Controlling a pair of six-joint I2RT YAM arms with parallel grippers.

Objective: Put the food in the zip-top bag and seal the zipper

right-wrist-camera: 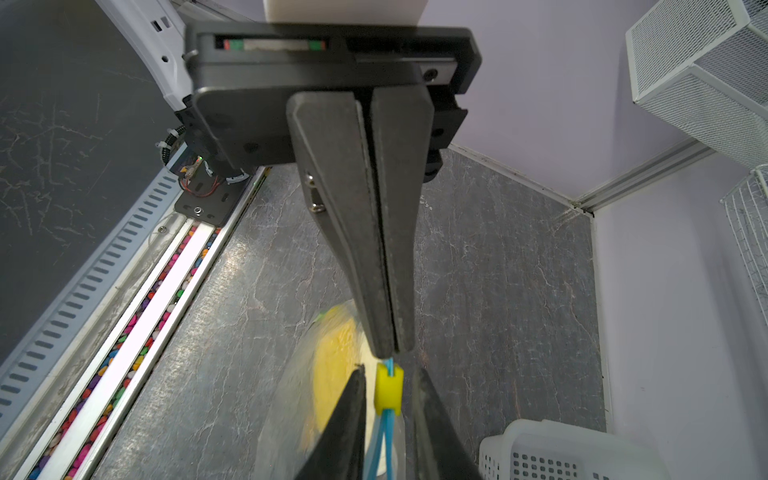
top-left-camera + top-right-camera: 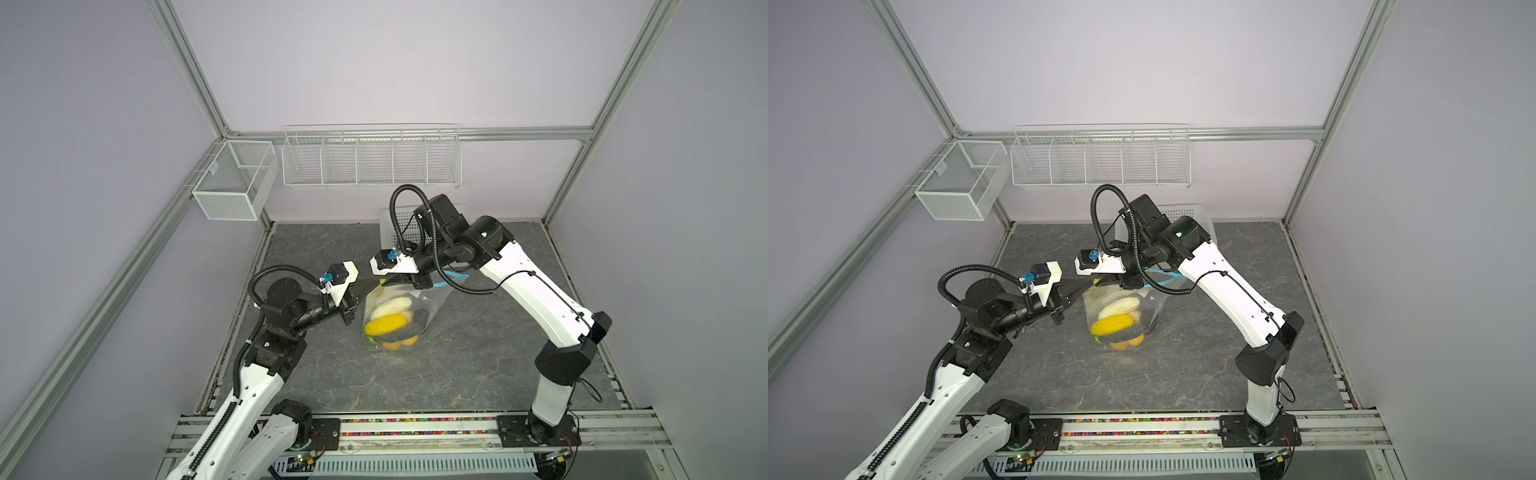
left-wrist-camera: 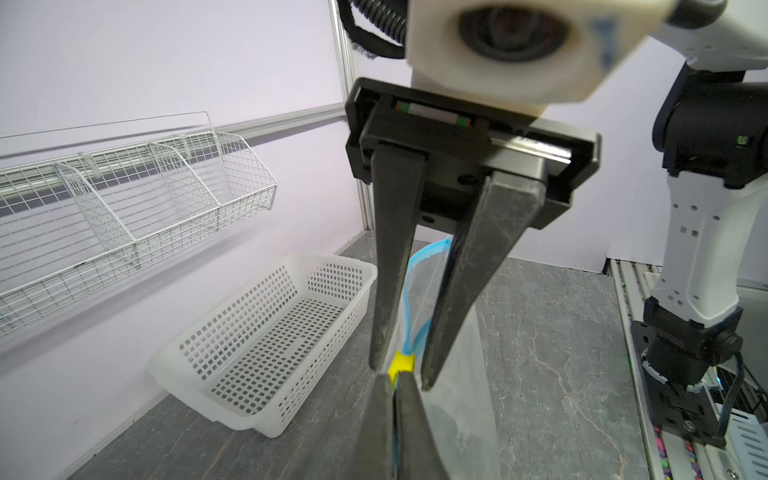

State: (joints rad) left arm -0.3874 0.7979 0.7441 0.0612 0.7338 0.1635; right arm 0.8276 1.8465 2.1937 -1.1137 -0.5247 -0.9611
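Observation:
The zip-top bag (image 2: pixel 432 305) hangs from its mouth edge, its lower end on the table. Inside lies the food: a yellow corn-like piece (image 2: pixel 384 325), cream-white pieces (image 2: pixel 390 308) and orange round ones (image 2: pixel 399 344). My left gripper (image 3: pixel 392 376) is shut on the end of the light-blue zipper (image 3: pixel 419 266), right beside its yellow slider (image 1: pixel 388 388). My right gripper (image 1: pixel 388 370) faces it from the opposite side, open. Its fingers (image 3: pixel 457 291) straddle the slider with a small gap on each side. In both top views the two grippers meet tip to tip above the bag (image 2: pixel 1148 309).
A white perforated basket (image 3: pixel 270 340) stands empty against the back wall, behind the right arm (image 2: pixel 523 282). On the wall hang a wire rack (image 2: pixel 370 162) and a mesh box (image 2: pixel 232 183). A rail (image 2: pixel 415 428) runs along the table's front edge.

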